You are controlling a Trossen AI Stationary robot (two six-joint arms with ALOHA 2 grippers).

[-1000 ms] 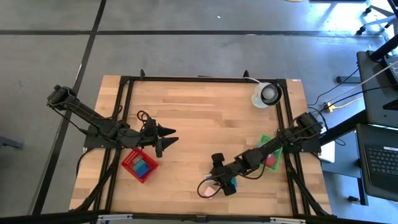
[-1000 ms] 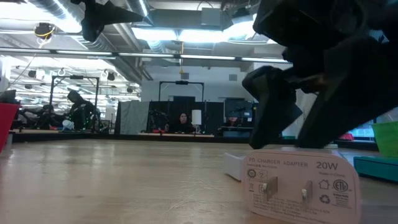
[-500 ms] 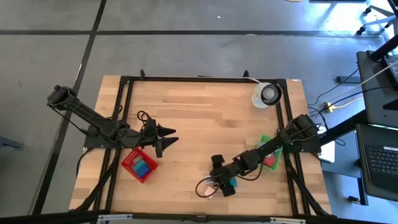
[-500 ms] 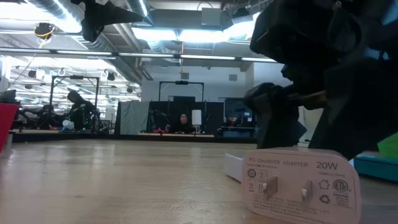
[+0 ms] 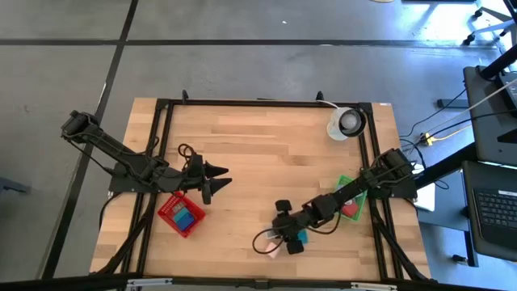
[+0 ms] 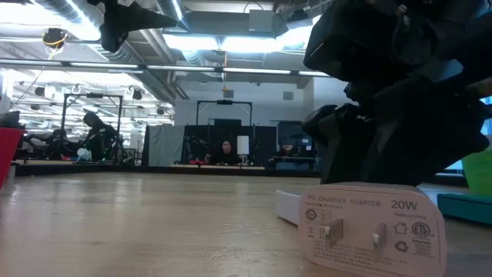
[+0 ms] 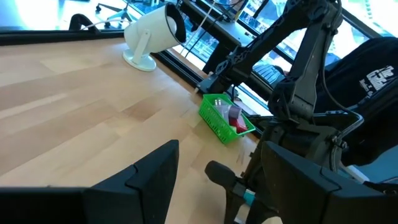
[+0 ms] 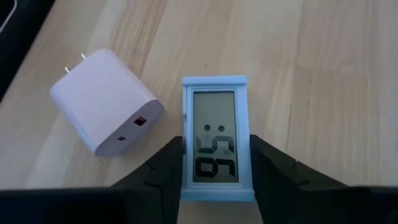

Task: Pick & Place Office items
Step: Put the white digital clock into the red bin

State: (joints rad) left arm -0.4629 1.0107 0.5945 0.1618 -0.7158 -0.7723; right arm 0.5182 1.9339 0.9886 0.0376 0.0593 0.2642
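Right gripper [image 8: 217, 180] down at the near middle of the wooden table [image 5: 266, 153], fingers [image 8: 158, 171] clamped on both long sides of a small pale-blue rectangular digital clock [image 8: 217, 137] lying flat, display up. Pale pink plastic charger adapter [image 8: 106, 99] just beside the clock, apart from the fingers. Left gripper [image 5: 220, 176] raised by the red square basket [image 5: 181, 214] at left, fingers spread, holding nothing.

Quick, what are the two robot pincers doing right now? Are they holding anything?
Left pincer: open, holding nothing, above the table by the red basket.
Right pincer: shut on the little blue clock, beside the white charger.
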